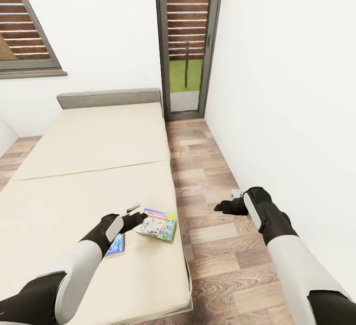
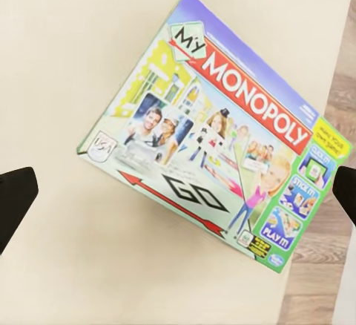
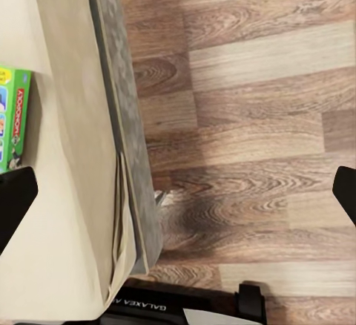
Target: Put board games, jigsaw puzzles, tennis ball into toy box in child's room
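Two board games lie on the beige bed (image 1: pixel 89 166) near its right edge. One is a green and blue "My Monopoly" box (image 1: pixel 157 225), which also shows large in the left wrist view (image 2: pixel 215 128) and as a sliver in the right wrist view (image 3: pixel 13 117). The other is a blue box (image 1: pixel 115 245), partly hidden by my left forearm. My left gripper (image 1: pixel 138 212) hovers just left of and above the Monopoly box, open, its dark fingertips (image 2: pixel 15 199) wide apart with nothing between them. My right gripper (image 1: pixel 223 206) hangs open over the wood floor beside the bed.
A strip of wood-plank floor (image 1: pixel 212 226) runs between the bed's grey frame (image 3: pixel 126 117) and the white wall on the right. A slatted door-window (image 1: pixel 187 43) stands past the grey headboard (image 1: pixel 109 98). My own base (image 3: pixel 185 310) shows in the right wrist view.
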Motion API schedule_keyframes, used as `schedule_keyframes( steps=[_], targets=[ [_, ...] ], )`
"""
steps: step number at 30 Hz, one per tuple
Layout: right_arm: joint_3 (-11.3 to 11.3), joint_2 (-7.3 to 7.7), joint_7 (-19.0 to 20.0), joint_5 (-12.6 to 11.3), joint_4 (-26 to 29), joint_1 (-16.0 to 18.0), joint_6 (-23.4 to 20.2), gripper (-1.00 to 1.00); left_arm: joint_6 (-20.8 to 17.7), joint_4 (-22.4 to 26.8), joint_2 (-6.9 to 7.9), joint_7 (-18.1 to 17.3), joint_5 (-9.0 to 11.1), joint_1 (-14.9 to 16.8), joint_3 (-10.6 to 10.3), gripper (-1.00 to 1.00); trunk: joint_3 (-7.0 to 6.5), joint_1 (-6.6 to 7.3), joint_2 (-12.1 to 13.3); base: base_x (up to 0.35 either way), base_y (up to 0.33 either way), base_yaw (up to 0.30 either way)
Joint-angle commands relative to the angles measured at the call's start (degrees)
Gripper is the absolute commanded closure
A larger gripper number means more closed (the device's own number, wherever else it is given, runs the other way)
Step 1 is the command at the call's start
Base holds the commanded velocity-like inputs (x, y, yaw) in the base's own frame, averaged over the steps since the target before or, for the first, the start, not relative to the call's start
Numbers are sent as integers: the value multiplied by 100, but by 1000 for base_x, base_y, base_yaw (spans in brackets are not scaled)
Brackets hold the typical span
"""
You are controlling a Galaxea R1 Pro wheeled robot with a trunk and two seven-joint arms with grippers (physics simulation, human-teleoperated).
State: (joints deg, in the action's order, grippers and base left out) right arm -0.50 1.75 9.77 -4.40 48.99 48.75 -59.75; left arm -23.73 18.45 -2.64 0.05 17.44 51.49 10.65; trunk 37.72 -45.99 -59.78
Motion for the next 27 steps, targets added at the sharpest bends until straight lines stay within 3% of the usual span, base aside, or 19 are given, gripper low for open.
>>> schedule_keyframes(
  steps=[1, 12, 27],
  targets=[
    [-4, 1, -19, -43, 10, 3, -25, -100, -35, 10, -1, 1, 20, 1, 30, -100, 11, 0, -3, 0, 0, 0],
    [-3, -3, -19, -43, 35, 2, -25, -100, -42, 10, 25, 3, 18, 44, 25, -100, 38, 0, -3, 0, 0, 0],
    [-3, -13, -19, -46, 38, 1, -25, -100, -122, 28, 226, -69, 25, 346, 23, -100, 102, 0, -3, 0, 0, 0]
  ],
)
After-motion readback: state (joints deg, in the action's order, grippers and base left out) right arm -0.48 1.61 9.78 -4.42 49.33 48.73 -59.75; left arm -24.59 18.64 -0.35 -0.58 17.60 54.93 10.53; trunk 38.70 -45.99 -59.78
